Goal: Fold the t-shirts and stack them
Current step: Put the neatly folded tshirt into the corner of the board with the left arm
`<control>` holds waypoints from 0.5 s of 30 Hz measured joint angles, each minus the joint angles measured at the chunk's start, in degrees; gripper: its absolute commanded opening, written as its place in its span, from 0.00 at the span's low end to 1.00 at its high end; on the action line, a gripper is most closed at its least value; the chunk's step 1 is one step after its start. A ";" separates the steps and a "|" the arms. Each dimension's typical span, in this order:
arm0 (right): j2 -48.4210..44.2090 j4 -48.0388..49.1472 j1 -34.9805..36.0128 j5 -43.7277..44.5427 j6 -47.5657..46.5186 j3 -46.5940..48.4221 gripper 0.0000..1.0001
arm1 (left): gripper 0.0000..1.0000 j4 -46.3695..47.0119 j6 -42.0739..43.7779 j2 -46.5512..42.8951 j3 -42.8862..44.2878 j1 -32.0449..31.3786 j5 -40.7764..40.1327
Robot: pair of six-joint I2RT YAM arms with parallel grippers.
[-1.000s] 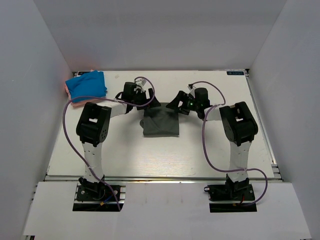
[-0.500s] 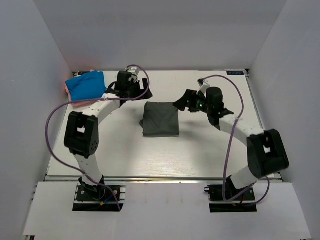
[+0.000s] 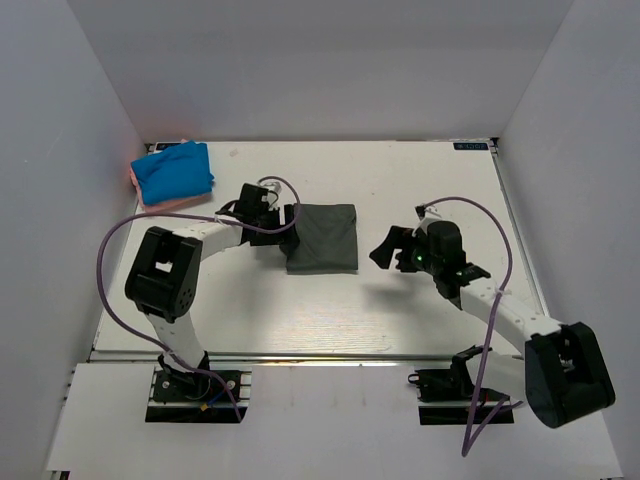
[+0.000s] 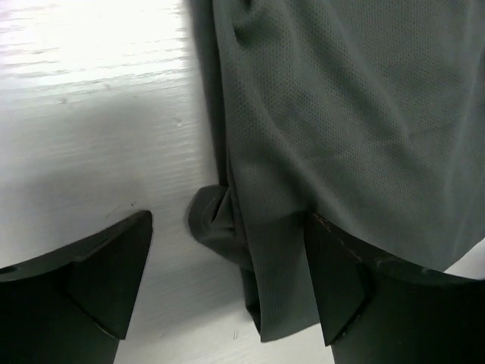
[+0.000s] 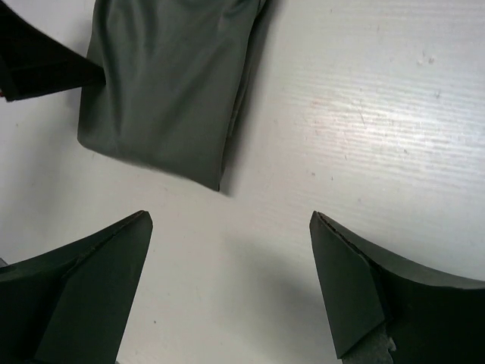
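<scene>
The dark grey t-shirt (image 3: pixel 322 238) lies folded into a neat rectangle at the middle of the white table (image 3: pixel 420 180) in the overhead view. The blue t-shirt (image 3: pixel 173 171) sits folded in the upper left corner of the table. It rests on top of the pink t-shirt (image 3: pixel 152 207), of which only a thin edge shows along its left and lower sides. These two are well apart from the grey one.

The left gripper (image 3: pixel 290 224) is at the left edge of the dark grey t-shirt. In its wrist view the left gripper (image 4: pixel 227 220) is spread wide. One finger is over the bare table (image 4: pixel 91 114) at the lower left of the frame, and the other is over the cloth at the lower right. Between them a small bunched fold sticks out from the side of the dark grey t-shirt (image 4: pixel 333 114). Nothing is pinched, and I cannot tell whether the fingers touch the cloth.

The right gripper (image 3: pixel 385 248) is just to the right of the shirt, apart from it. In its own wrist view the right gripper (image 5: pixel 227 220) is also spread wide, over bare table (image 5: pixel 379 114) and holding nothing. The dark grey t-shirt (image 5: pixel 167 91) fills the upper left of that frame.
</scene>
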 measured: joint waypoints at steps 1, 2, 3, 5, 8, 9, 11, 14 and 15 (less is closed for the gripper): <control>-1.20 -0.11 0.00 0.04 -0.04 -0.94 0.90 | 0.89 0.61 0.00 0.70 0.00 -0.15 0.42; -2.40 -0.46 0.00 0.07 -0.02 -1.79 0.90 | 0.85 1.46 -0.07 1.33 0.00 -0.22 0.98; -3.69 -0.90 0.00 0.09 -0.02 -2.67 0.90 | 0.82 2.45 -0.31 1.51 0.00 -0.33 1.55; -6.16 -1.70 0.00 0.33 0.00 -4.07 0.90 | 0.71 3.82 -0.57 2.34 0.00 -0.57 2.23; -8.90 -2.54 0.00 1.20 -0.04 -5.42 0.90 | 0.57 6.34 -0.96 3.93 0.17 -0.74 3.54; -9.64 -2.60 0.00 1.57 -0.07 -5.81 0.90 | 0.54 7.28 -1.25 4.48 0.37 -0.81 4.17; -10.62 -2.99 0.00 2.43 -0.07 -6.23 0.90 | 0.50 9.07 -1.31 5.46 0.46 -0.87 5.25; -11.19 -3.02 0.00 3.54 -0.13 -6.64 0.90 | 0.46 11.06 -1.49 6.40 0.42 -1.27 6.69; -11.21 -2.97 -0.02 3.96 -0.13 -6.91 0.90 | 0.46 11.65 -1.53 6.69 0.42 -1.46 6.97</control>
